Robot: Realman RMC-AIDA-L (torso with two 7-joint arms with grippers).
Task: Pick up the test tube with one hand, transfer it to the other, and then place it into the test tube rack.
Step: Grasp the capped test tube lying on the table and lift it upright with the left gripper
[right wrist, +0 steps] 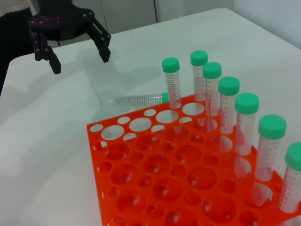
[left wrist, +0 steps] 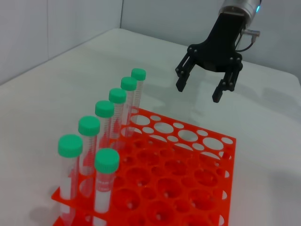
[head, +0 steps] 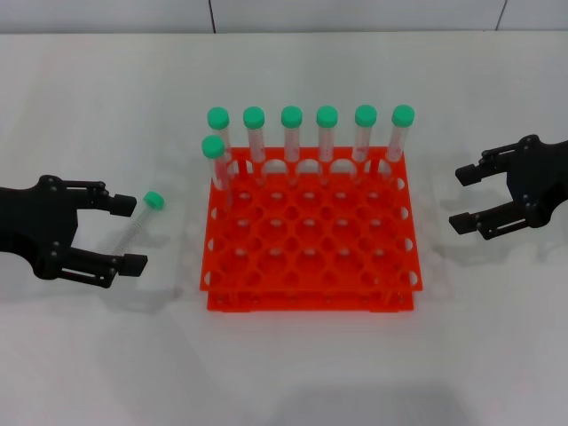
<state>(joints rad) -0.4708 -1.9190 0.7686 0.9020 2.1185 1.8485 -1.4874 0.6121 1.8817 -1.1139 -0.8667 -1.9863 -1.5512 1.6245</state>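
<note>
A: Loose test tube point(head: 138, 224) is lying on the bench just left of the test tube rack point(head: 311, 240), between the spread fingers of the left hand point(head: 130, 235). Tips?

B: Judgement call: drop lower, pinch mid-barrel. Right hand point(head: 468, 197) waits right of the rack, fingers apart. Count: seven tubes standing, one loose, one rack.

No text, brand or number could be read anywhere. The standing tubes point(right wrist: 266, 149) carried printed graduation marks along their clear walls, as did the tube point(right wrist: 134, 100) lying on the worktop, but the marks were too fine to make out any figures. The rack point(head: 311, 257) bore no label.
</note>
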